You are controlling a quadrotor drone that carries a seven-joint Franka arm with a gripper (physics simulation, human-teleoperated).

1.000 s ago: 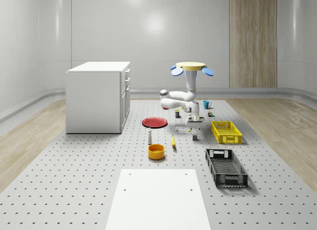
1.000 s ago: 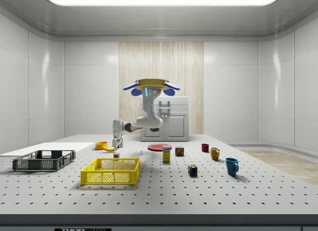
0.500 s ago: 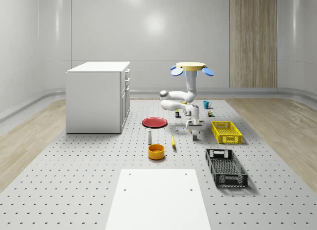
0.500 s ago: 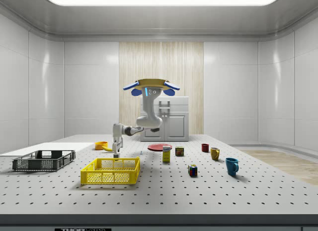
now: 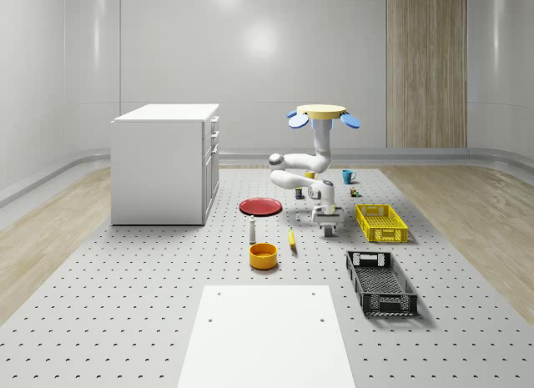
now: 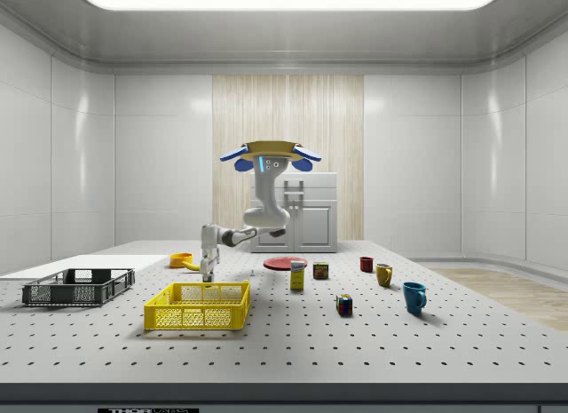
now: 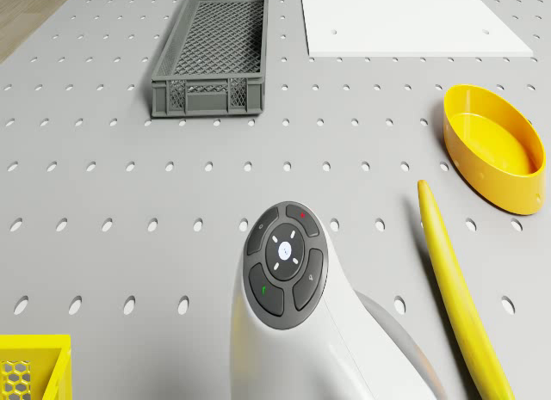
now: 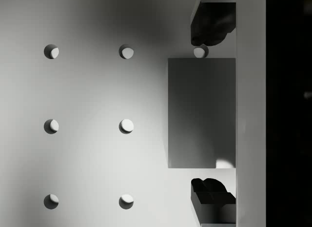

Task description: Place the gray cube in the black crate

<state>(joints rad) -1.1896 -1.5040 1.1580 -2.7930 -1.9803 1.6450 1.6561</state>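
Hovering over the worktop (image 5: pixel 150 304), my hand (image 8: pixel 213 114) spread wide around the gray cube (image 8: pixel 201 112), gripping nothing, lined up to close.

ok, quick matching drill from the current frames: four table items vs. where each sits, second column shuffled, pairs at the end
Items:
1. black crate
2. yellow crate
3. red plate
4. gray cube

Places:
A. between the gripper's fingertips
B. next to the white cabinet
C. nearest the whole-scene camera, beside the white board
D. whole-scene view's right of the gripper, behind the black crate

Pairs: 1-C, 2-D, 3-B, 4-A
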